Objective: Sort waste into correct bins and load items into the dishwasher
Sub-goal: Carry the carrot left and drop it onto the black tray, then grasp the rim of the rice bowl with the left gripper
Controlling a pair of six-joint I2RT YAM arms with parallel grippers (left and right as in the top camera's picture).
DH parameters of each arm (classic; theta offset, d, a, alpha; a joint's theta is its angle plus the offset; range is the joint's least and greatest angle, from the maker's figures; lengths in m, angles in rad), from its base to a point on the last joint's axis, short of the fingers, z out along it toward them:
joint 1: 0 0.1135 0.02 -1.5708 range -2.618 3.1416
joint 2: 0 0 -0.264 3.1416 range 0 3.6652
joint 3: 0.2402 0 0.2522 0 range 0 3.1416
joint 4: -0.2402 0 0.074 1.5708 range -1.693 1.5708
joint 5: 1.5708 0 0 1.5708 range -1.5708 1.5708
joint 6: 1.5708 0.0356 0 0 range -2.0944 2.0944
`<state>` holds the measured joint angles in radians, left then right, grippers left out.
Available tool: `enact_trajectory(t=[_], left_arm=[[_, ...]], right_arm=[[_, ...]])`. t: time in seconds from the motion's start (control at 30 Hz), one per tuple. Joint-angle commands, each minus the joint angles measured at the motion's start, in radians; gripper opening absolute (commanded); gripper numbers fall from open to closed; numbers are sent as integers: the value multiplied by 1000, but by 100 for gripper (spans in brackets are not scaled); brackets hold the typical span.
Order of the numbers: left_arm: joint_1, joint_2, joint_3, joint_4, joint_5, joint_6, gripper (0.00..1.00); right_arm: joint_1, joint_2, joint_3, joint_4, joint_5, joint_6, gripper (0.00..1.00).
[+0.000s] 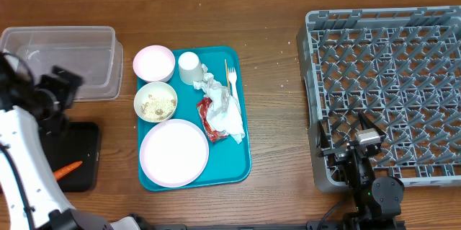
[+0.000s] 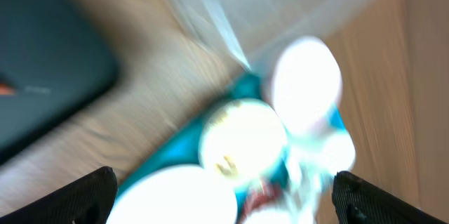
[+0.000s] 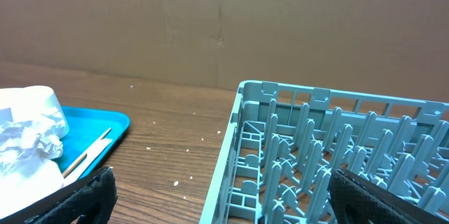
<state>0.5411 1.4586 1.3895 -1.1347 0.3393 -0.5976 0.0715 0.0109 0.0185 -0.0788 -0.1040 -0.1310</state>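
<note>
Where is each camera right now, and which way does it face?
Overhead: above the table, looking straight down at the teal tray, dish rack and clear tub; left arm and right arm enter from the bottom.
Left wrist: over the table's left side, angled down at the food-scrap bowl, blurred; open left fingers in the bottom corners.
Right wrist: low at the rack's edge, facing level toward the brown wall; open right fingers in the bottom corners.
Shared: both wrist views catch the teal tray.

Bare table [image 1: 277, 100] strip between teal tray [image 1: 232, 159] and dish rack [image 1: 310, 64]; tray's plate [image 1: 173, 153] and bowls [image 1: 154, 63] apparently touching.
</note>
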Motion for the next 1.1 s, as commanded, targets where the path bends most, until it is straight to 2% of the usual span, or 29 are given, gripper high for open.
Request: enact_trajectory(t=[0.0,0.07,0.13,0.3,0.4,0.53,0.7,0.77,1.0,1.03,1.07], left_arm=[[-174,-69,16,-16,171,175,100],[-256,-82,16,-10,126,188,100],[-396,-79,15,-10,0,187,100],[-649,-35,13,-5,-190,186,100],[-763,30,13,-2,-406,127,100],[-781,138,13,30,-459,154,99],[-777,269,13,77,-457,221,84],[-777,314,13,86,-453,240,73],[-777,441,13,111,-454,269,73],[-777,454,13,113,-454,269,70],[-777,463,13,114,-454,269,63]], right_arm=[[-6,-8,-10,5,6,8,100],[-6,-8,-10,5,6,8,100],[-6,-8,-10,5,6,8,100],[-6,-8,-10,5,6,8,100],[-6,-8,-10,5,6,8,100],[-6,-8,-10,5,6,8,100],[-6,-8,-10,5,6,8,100],[-6,-8,-10,5,6,8,100],[-6,-8,-10,5,6,8,100],[-6,-8,-10,5,6,8,100],[-6,-8,-10,5,6,8,100]])
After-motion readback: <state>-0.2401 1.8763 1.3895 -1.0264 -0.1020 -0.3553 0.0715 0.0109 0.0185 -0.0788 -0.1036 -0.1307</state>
